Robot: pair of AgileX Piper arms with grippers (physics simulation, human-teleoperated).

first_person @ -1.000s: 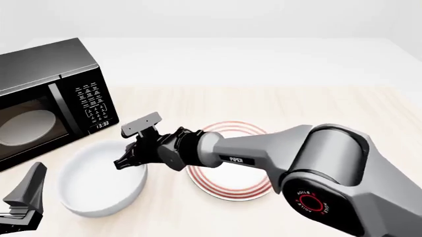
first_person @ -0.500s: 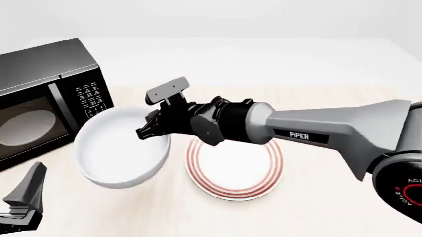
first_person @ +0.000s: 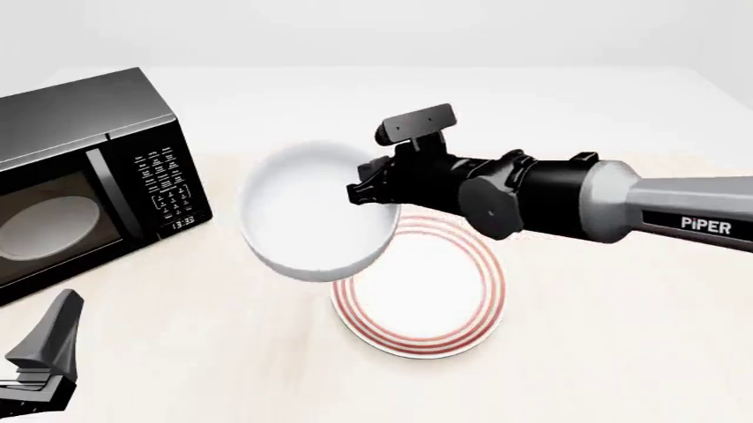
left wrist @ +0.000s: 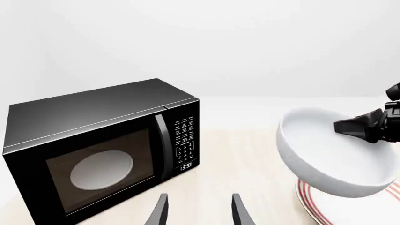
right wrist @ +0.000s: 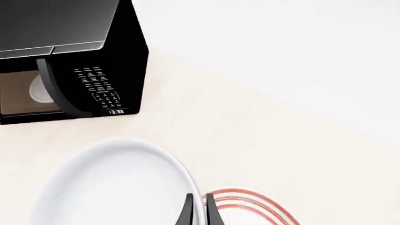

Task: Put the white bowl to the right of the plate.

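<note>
One white bowl (first_person: 316, 214), pinched at its rim by the right end effector (first_person: 367, 192), hangs tilted at ten o'clock of the one plate (first_person: 419, 295), seemingly overlapping it; the left end effector (left wrist: 198, 213) stands wide apart beside one microwave (first_person: 83, 167).

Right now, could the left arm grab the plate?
Probably not easily. The left gripper sits open near the table's front-left corner, and the white bowl, held up by the right gripper, hangs over the far-left edge of the plate.

The right arm (first_person: 659, 211) reads "PiPER"; the microwave (first_person: 70, 176) display at nine o'clock shows "13:33".
</note>
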